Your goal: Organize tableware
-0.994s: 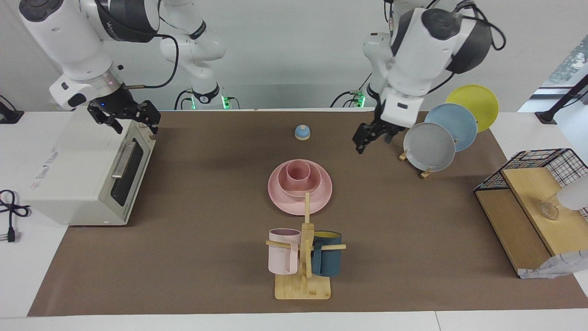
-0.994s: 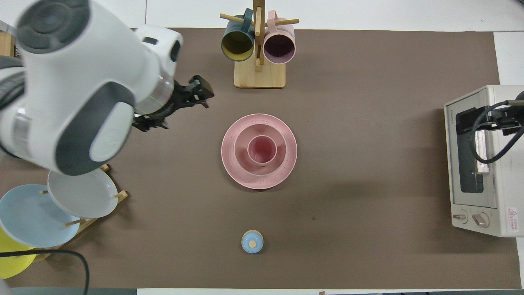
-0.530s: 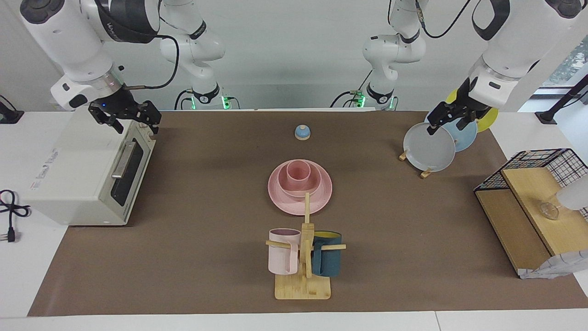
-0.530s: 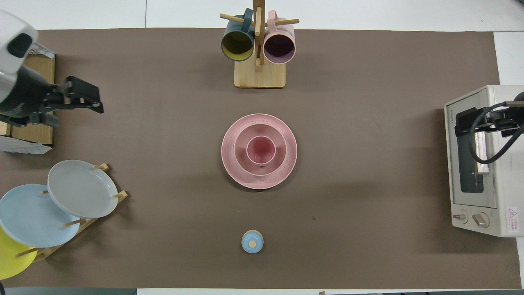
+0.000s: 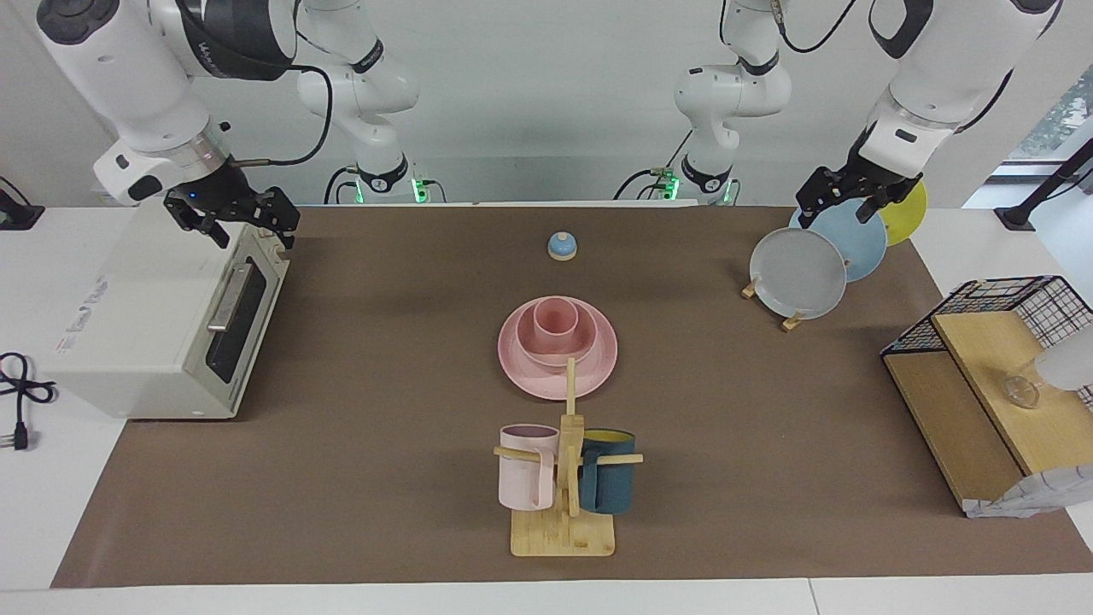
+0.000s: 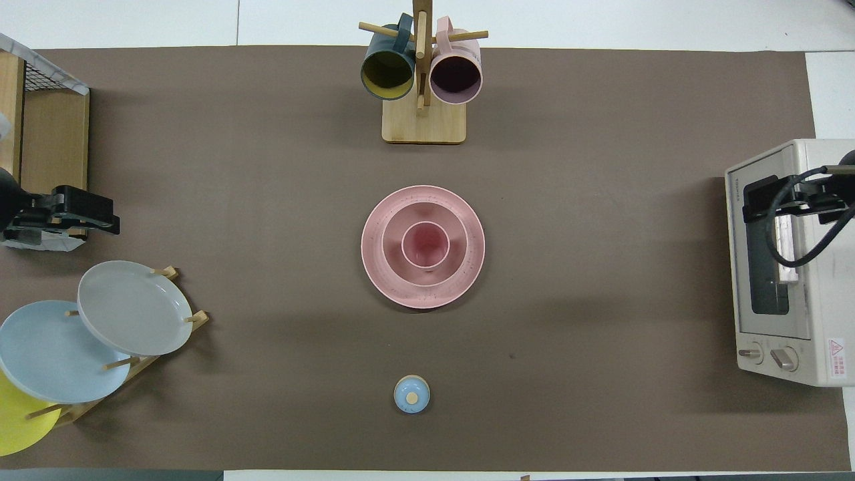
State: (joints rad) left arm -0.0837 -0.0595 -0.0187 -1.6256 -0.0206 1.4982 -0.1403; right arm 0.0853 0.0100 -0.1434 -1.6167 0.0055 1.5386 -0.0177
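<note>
- Facing view: we find the left gripper [image 5: 841, 193] raised over the plate rack [image 5: 790, 320] at the left arm's end of the table, fingers spread apart and holding nothing.
- We find the right gripper [image 5: 232, 215] over the top front edge of the toaster oven [image 5: 145, 316] at the right arm's end, fingers likewise parted and empty.
- The rack holds three plates on edge, tilted: grey [image 5: 797, 273], blue [image 5: 845, 241] and yellow [image 5: 903, 210], overlapping.
- A wire-and-wood shelf [image 5: 982, 376] stands at the left arm's end, farther from the robots than the rack.
- A small blue knobbed lid [image 5: 562, 246] lies nearer to the robots than the pink set.
- A wooden mug stand [image 5: 564, 512] with a pink mug [image 5: 525, 465] and a dark-teal mug [image 5: 608, 483] stands farther from the robots than the set; its upright post partly hides the plate's rim.
- At the mat's centre we see the matte pink plate [image 6: 377, 267], wide, round and flat; the bowl [image 6: 394, 260] sits on it, and the tapered cup [image 6: 425, 244] stands upright in the bowl, mouth up. All three are nested concentrically, axes vertical.
- Neither gripper touches the set; both are well apart from it.
</note>
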